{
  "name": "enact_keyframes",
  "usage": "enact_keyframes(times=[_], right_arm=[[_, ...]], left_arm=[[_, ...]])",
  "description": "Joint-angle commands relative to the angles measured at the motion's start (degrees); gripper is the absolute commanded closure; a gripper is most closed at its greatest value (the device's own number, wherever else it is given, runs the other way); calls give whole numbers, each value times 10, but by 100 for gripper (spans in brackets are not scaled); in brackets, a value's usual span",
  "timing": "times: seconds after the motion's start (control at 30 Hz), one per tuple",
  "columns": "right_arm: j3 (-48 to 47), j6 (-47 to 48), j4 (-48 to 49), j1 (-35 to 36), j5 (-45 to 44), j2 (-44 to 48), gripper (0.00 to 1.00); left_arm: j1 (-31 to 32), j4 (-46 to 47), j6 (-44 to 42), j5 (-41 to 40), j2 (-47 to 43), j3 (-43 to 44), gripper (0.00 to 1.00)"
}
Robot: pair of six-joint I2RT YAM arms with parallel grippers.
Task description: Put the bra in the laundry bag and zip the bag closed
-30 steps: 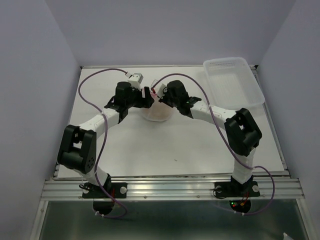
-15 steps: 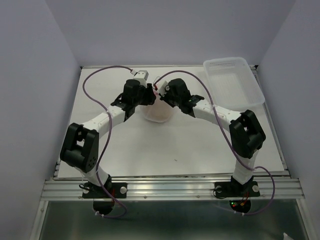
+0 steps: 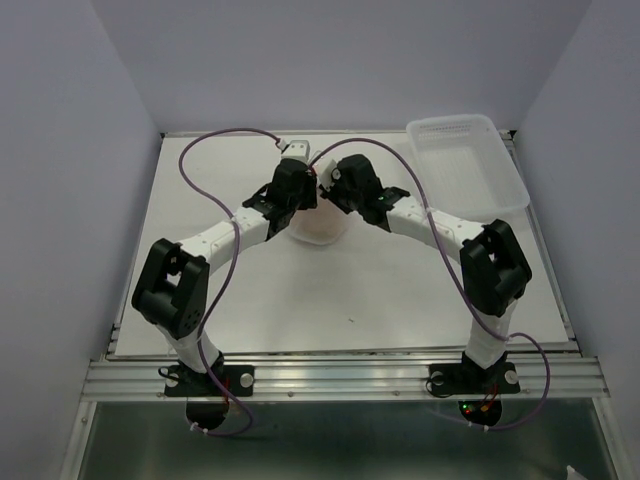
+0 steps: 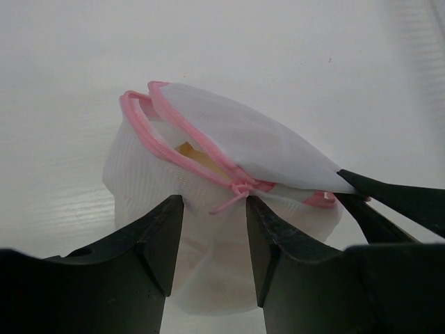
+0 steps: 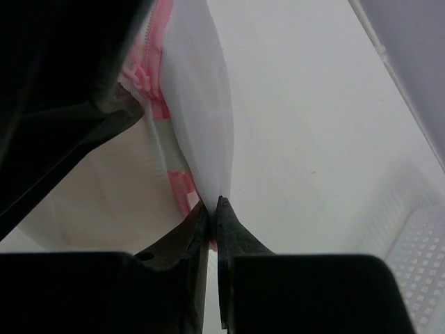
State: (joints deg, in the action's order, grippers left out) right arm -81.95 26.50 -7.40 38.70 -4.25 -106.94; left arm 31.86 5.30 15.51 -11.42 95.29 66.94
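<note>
White table [image 3: 400, 290] serves as work surface. The left gripper [image 4: 212, 205] stands part-open astride the pink zipper pull [image 4: 236, 191], gripping nothing. The bra [image 4: 193, 154] sits inside the laundry bag [image 4: 236, 139], apparently fully. The right gripper [image 5: 212, 205] pinches its rim, which is best held taut while the pull is clamped squarely.

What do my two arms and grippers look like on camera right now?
The left arm and right arm have white links with bulky black joints, and a purple cable runs along each. The left gripper and right gripper have matte black tapered fingers.
</note>
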Motion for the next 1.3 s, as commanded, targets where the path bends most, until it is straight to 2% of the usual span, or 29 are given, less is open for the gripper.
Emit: enact_keyframes(times=[0.0,0.37,0.67,0.83,1.0,1.13,1.27], right_arm=[[-31,-15,7,-1,5,22,92],[-22,-11,7,-1,30,30,92],[-21,0,7,-1,35,25,92],[-20,1,6,-1,33,25,92],[-22,1,6,-1,27,23,92],[-26,0,6,-1,20,19,92],[-29,-3,6,-1,18,17,92]], left_arm=[[15,-11,-2,-72,-21,28,48],[29,-24,-10,-93,1,61,52],[39,-10,-115,-23,5,65,55],[43,-20,-152,-25,6,68,54],[44,-27,-223,62,-12,53,53],[44,-16,-239,141,-37,35,54],[43,-9,-235,161,-40,29,55]])
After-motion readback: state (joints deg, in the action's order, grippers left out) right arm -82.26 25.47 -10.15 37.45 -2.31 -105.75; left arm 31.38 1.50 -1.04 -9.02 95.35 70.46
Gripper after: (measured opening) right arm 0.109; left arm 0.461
